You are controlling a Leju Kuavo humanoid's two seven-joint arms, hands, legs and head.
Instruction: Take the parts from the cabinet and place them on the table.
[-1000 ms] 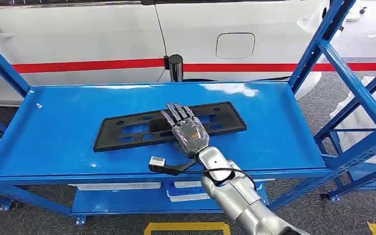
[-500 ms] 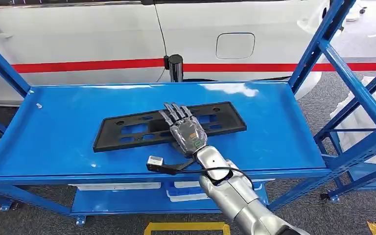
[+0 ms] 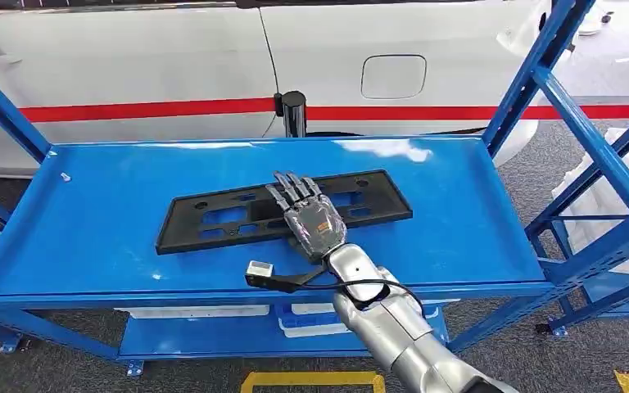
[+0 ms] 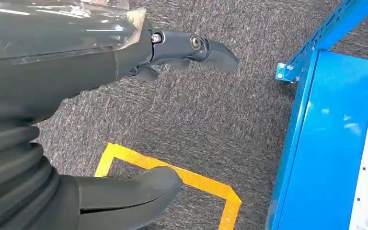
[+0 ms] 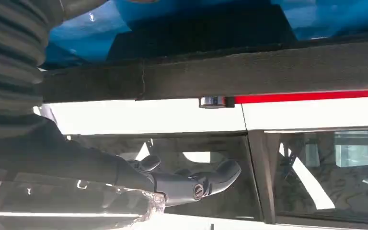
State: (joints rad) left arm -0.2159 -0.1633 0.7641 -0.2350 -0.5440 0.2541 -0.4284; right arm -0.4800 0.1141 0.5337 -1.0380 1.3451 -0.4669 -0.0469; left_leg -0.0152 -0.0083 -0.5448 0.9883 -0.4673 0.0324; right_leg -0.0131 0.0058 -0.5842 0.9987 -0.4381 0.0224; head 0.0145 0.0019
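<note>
A long flat black plastic part (image 3: 213, 217) with cut-outs lies slantwise in the middle of the blue cabinet shelf (image 3: 90, 221). My right hand (image 3: 311, 217) is stretched out over the part's middle, back up, fingers straight and slightly spread, pointing to the far side. Whether the palm touches the part is hidden. In the right wrist view the fingers (image 5: 211, 179) reach out with nothing in them, past the part's dark edge (image 5: 268, 72). My left hand (image 4: 52, 62) hangs beside the cabinet over grey carpet, thumb (image 4: 134, 191) and fingers apart, holding nothing.
A white car with a red stripe (image 3: 172, 74) stands right behind the shelf, with a black post (image 3: 293, 110) at the back rim. Blue uprights (image 3: 565, 106) rise on the right. White items lie on the lower shelf (image 3: 205, 311). Yellow tape (image 3: 311, 379) marks the floor.
My right hand has slid a little to the left and farther over the black part. The part itself has not moved.
</note>
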